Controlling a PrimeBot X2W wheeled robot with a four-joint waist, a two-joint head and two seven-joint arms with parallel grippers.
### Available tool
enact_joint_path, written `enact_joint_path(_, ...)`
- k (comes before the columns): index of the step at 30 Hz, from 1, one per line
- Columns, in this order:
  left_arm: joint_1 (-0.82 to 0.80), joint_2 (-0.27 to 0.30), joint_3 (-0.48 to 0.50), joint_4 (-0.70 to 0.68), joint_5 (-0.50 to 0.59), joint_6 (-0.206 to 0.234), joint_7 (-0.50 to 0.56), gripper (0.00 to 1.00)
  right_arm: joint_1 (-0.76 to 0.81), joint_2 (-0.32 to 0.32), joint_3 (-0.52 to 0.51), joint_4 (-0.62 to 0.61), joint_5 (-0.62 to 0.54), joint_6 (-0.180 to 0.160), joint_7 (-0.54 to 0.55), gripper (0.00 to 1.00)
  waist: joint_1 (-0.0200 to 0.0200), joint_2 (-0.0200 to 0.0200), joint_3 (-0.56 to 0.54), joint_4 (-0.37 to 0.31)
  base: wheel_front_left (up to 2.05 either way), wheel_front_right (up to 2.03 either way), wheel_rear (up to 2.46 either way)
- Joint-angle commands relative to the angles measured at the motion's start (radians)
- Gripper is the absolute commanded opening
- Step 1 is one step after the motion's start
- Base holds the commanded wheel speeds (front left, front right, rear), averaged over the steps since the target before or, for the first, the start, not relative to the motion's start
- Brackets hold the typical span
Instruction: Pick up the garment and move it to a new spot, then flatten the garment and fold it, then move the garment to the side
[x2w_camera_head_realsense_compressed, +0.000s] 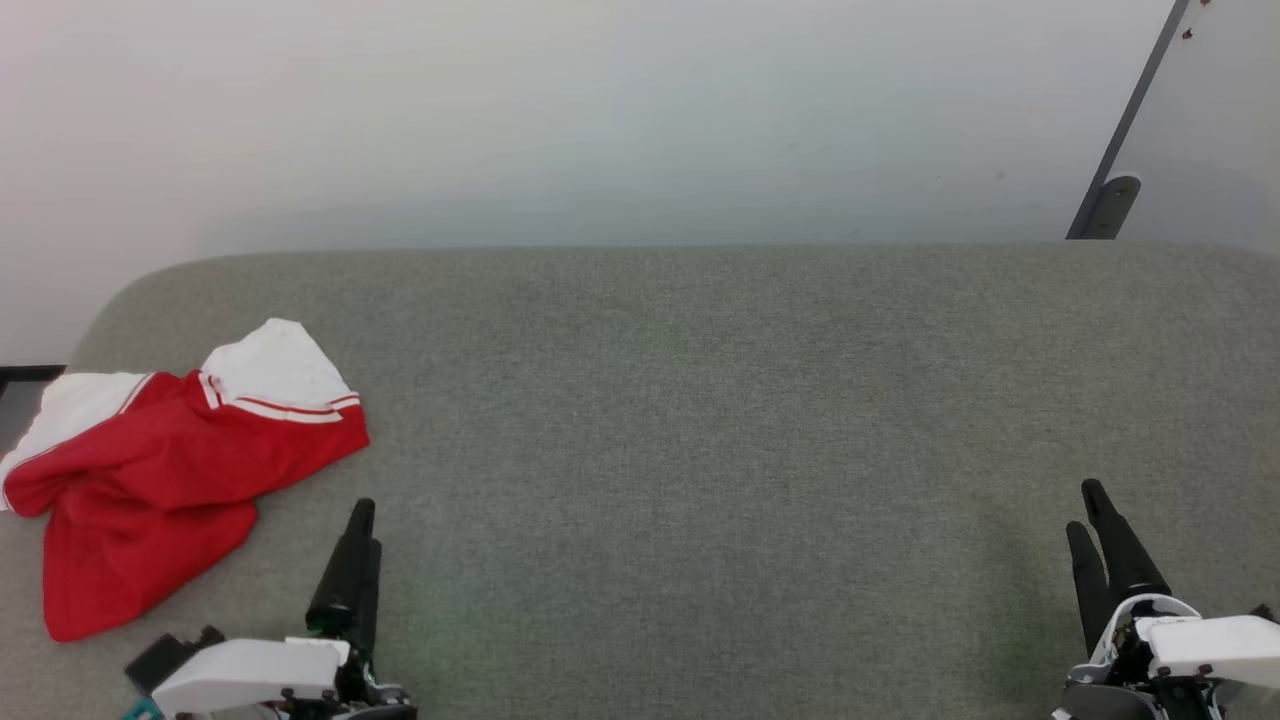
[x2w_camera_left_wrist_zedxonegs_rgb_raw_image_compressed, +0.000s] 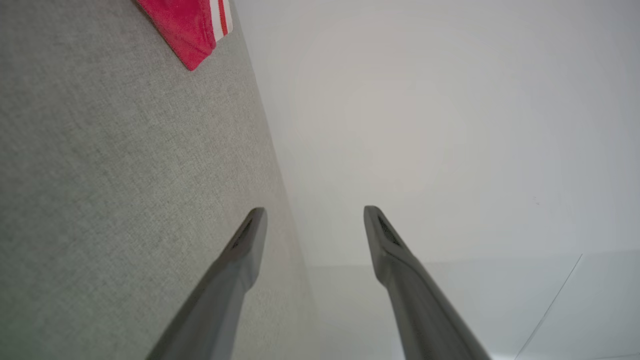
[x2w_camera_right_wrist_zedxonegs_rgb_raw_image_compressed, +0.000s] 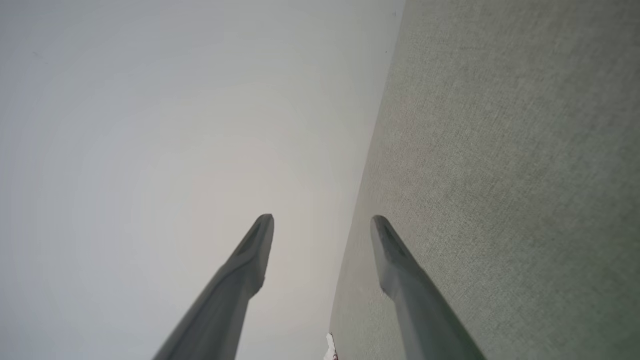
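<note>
The garment (x2w_camera_head_realsense_compressed: 170, 470) lies crumpled at the far left of the grey fabric surface (x2w_camera_head_realsense_compressed: 700, 400), its red body bunched up, with white sleeves and striped trim along the back edge. The left gripper (x2w_camera_head_realsense_compressed: 362, 520) hovers just to the right of it, apart from the cloth, its two dark fingers spread with nothing between them. In the left wrist view a red corner of the shirt shows ahead. The right gripper (x2w_camera_head_realsense_compressed: 1085, 510) sits well apart at the lower right, fingers likewise spread and empty.
</note>
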Motion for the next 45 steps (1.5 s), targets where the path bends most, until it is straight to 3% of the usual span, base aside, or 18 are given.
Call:
enact_joint_path(1,-0.037,0.016,-0.001,-0.013,0.052,-0.002,-0.011,1.00,-0.036,-0.022,0.020,-0.013,-0.036,0.000,-0.020,1.00,0.0000,-0.0001,0.000,0.001,0.00,0.00,0.00)
enact_joint_path(8,-0.043,0.014,0.014,-0.033,0.230,0.005,-0.042,1.00,-0.064,-0.064,0.081,0.004,-0.162,0.000,-0.066,1.00,0.0000,-0.0001,0.002,0.002,0.00,0.00,0.00)
enact_joint_path(20,-0.038,0.033,-0.017,-0.051,0.549,0.031,-0.090,1.00,-0.097,-0.079,0.084,0.007,-0.456,0.000,-0.115,1.00,0.0000,-0.0001,0.005,0.003,0.00,0.00,0.00)
enact_joint_path(36,-0.033,0.075,-0.083,-0.049,0.804,0.088,-0.142,1.00,-0.124,-0.078,0.080,0.048,-0.808,0.000,-0.166,1.00,0.0000,-0.0001,0.002,0.003,0.00,0.00,0.00)
enact_joint_path(45,-0.034,0.091,-0.114,-0.070,0.903,0.104,-0.169,1.00,-0.145,-0.078,0.086,0.066,-0.942,0.000,-0.195,1.00,0.0000,-0.0001,0.002,0.005,0.00,0.00,0.00)
